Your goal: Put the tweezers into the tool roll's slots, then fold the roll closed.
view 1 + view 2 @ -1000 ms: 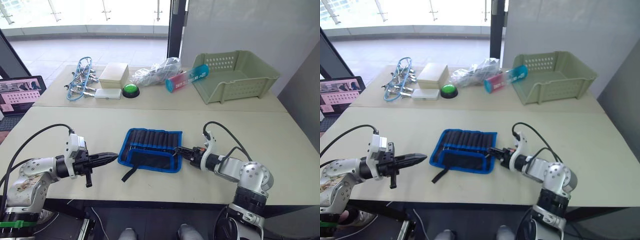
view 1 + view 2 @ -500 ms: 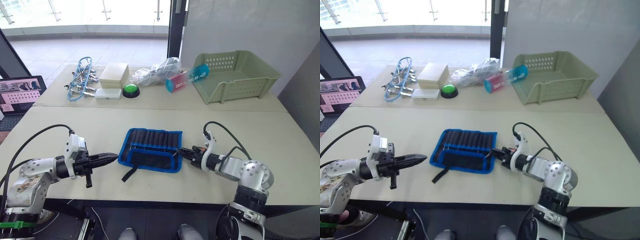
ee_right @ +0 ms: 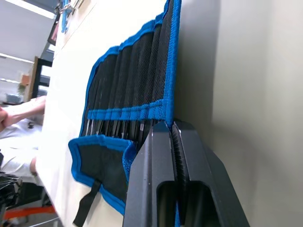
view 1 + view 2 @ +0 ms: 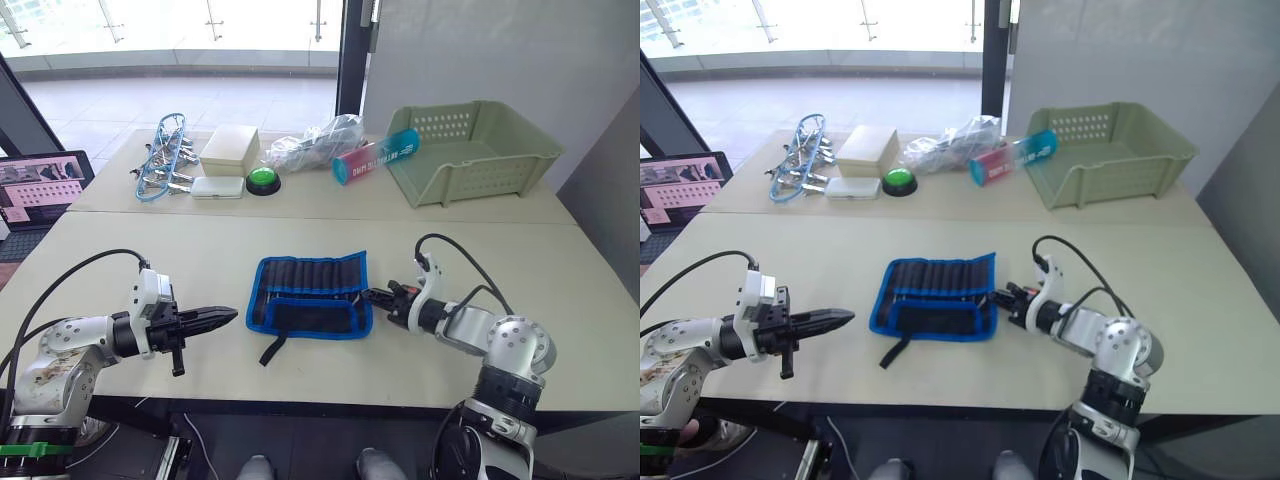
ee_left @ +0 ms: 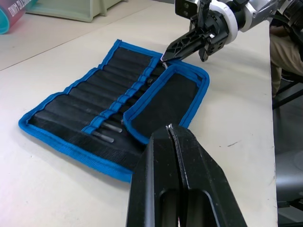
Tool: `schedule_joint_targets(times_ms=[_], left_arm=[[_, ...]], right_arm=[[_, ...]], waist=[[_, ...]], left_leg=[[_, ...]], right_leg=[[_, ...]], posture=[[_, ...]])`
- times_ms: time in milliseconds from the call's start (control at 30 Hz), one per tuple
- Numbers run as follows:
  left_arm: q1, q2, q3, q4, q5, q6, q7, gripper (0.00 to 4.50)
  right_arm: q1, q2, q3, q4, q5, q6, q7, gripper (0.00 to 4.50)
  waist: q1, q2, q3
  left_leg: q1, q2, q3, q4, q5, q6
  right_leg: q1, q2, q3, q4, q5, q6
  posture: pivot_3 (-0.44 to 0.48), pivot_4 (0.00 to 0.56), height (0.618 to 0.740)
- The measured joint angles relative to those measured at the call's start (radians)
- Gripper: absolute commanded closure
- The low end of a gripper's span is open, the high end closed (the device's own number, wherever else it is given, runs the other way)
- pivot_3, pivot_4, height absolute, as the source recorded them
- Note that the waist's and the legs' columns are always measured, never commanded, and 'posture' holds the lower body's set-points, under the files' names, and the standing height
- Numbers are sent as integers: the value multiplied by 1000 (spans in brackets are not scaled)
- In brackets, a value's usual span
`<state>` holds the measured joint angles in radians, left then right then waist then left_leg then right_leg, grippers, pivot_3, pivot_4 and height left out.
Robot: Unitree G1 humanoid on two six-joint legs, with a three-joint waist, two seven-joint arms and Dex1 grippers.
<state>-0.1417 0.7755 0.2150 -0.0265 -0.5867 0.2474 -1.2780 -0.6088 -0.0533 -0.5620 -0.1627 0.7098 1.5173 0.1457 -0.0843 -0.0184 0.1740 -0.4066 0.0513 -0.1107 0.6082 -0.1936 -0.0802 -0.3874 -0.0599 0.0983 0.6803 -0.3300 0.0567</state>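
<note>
The tool roll (image 4: pixel 312 296) lies open near the front edge of the tabletop (image 4: pixel 560 270), at about the middle of its width, and the tweezers (image 5: pixel 105 131) seem already seated in the slots (image 5: pixel 113 101), with metal ends showing under the blue band. The right gripper (image 4: pixel 372 295) has its fingers pressed together at the roll's right edge; whether they pinch the fabric, I cannot tell. The left gripper (image 4: pixel 228 317) is also pressed together, holding nothing, just beside the roll's left edge. For a good fold, I think the right gripper should lift the edge low and carry it straight across, while the left one holds the other side down.
</note>
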Motion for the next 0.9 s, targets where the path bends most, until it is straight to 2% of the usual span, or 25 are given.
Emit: schedule_joint_targets(times_ms=[133, 233, 367, 467, 900], left_arm=[[0, 0, 0, 0, 0, 0, -2, 4500], [-1, 0, -2, 1, 4, 0, -5, 4500], [-1, 0, -6, 3, 9, 0, -9, 4500], [-1, 0, -11, 3, 13, 0, -10, 4500], [0, 0, -21, 3, 14, 0, -13, 4500]], right_arm=[[-32, -47, 87, -101, -8, -1, -20, 4472], [-23, -91, 242, -178, -53, -10, -39, 4472], [18, -225, 528, -251, -184, -99, -73, 4472], [21, -246, 665, -283, -267, -159, -104, 4472], [-94, -254, 950, -250, -458, -217, -97, 4472]], waist=[[-5, 1, 1], [-10, 1, 1], [-10, 1, 1], [-15, 1, 1], [-13, 1, 1]], left_leg=[[0, 0, 0, -1, 0, 0], [0, 0, 0, -1, 0, 0], [-1, 0, 0, 0, 0, 0], [0, 0, 0, 0, 0, 0], [0, 0, 0, 0, 0, 0]], right_leg=[[-1, 0, 0, 0, 0, 0], [-1, 0, 0, 0, 0, 0], [-1, 0, 0, -1, 0, 0], [-1, 0, 0, -1, 0, 0], [-1, 0, 0, 0, 0, 0]], posture=[[0, 150, 740], [0, 150, 740], [0, 150, 740], [0, 150, 740], [0, 150, 740]])
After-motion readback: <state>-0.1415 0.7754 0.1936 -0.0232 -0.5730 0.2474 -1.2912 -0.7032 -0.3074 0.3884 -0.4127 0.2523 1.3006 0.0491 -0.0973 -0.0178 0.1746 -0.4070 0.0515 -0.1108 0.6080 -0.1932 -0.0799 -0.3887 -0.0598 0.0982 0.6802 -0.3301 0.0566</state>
